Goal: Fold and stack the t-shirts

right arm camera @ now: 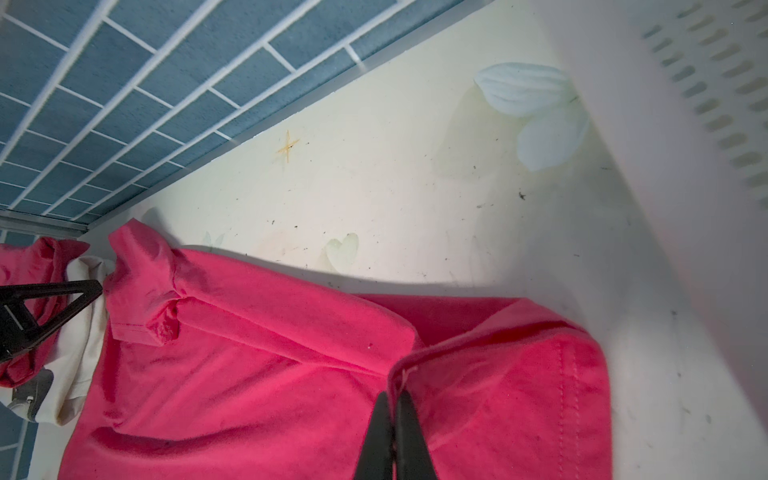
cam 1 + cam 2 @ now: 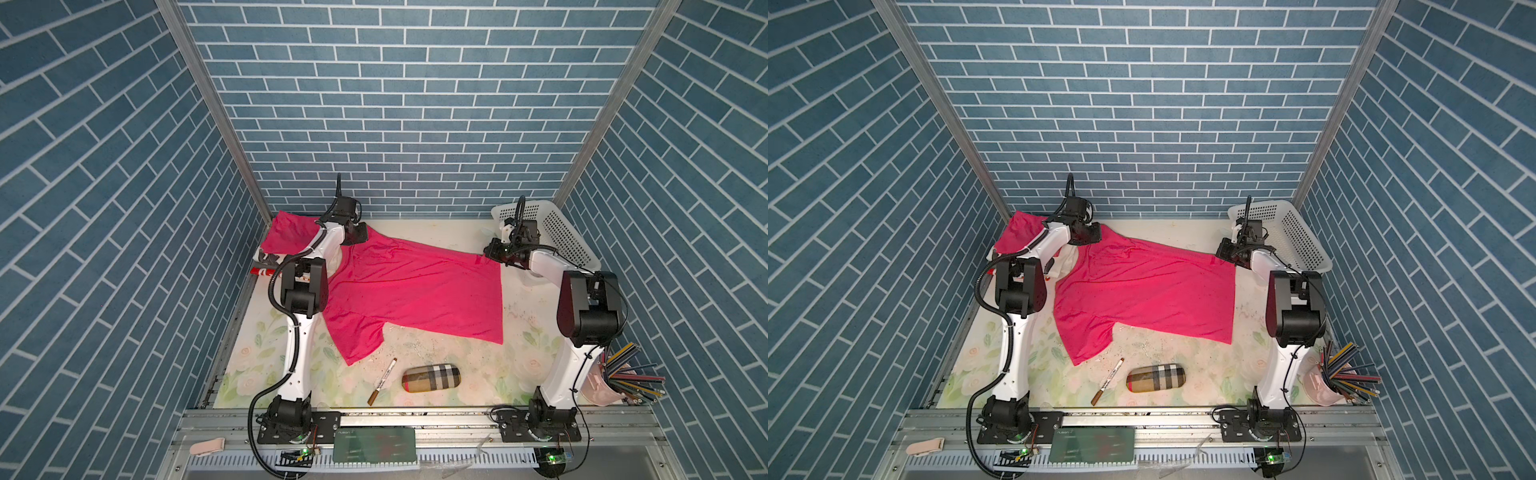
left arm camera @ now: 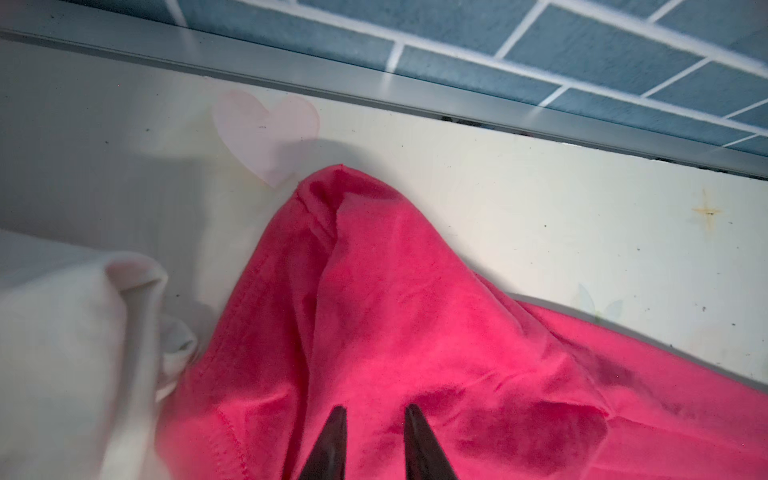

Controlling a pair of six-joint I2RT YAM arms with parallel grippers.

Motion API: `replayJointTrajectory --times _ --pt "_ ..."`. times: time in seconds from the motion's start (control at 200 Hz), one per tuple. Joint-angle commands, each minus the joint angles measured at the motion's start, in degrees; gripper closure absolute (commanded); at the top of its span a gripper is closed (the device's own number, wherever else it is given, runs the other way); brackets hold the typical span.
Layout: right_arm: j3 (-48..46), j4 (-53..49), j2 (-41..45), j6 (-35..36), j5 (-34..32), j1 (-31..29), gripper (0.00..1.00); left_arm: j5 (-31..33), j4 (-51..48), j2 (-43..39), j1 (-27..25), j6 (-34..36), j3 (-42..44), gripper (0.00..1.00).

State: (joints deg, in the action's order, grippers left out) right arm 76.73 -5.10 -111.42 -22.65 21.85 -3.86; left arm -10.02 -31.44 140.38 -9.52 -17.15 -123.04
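Step in hand: seizing far edge of shirt point(image 2: 415, 291), spread flat on table point(image 2: 440, 232), for first fold. Clamped on hem corner with right gripper point(image 1: 394, 397); poised narrowly apart over far sleeve with left gripper point(image 3: 376, 409). Next, likely: pinch sleeve, lift evenly.

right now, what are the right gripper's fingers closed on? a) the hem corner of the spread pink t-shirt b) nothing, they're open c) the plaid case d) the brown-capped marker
a: in the right wrist view the right gripper has its fingers pressed together on the hem corner of the spread pink t-shirt, while the marker and plaid case lie untouched.
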Motion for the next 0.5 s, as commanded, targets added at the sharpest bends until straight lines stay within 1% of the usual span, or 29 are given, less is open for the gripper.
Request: replayJointTrajectory --times 0.0,0.15,0.22,0.335,0.415,0.45,0.495 --pt "-0.15 0.18 1.40 0.12 0.66 -0.27 1.00 1.76 -1.60 0.07 0.00 0.67 -0.53 0.71" --pt "0.07 -0.26 1.51 0.38 0.65 -0.30 1.00 5.04 -0.76 -0.36 -0.05 1.72 -0.53 0.58" --pt "0.11 -0.17 1.48 0.27 0.74 -0.27 1.00 5.84 -0.52 0.26 0.03 1.94 -1.17 0.56" --pt "0.26 0.00 1.42 -0.10 0.94 -0.27 1.00 5.61 -2.37 3.13 0.07 2.29 -4.26 0.56" --pt "0.37 -0.13 1.44 0.05 0.92 -0.27 1.00 5.22 -2.59 4.32 0.18 2.33 -4.67 0.57" --pt "0.48 -0.25 1.43 0.04 0.83 -0.28 1.00 5.05 -2.34 4.54 0.11 2.33 -4.45 0.58" --pt "0.60 -0.45 1.30 0.22 0.74 -0.28 1.00 4.64 -1.99 4.79 0.11 2.29 -4.18 0.63"
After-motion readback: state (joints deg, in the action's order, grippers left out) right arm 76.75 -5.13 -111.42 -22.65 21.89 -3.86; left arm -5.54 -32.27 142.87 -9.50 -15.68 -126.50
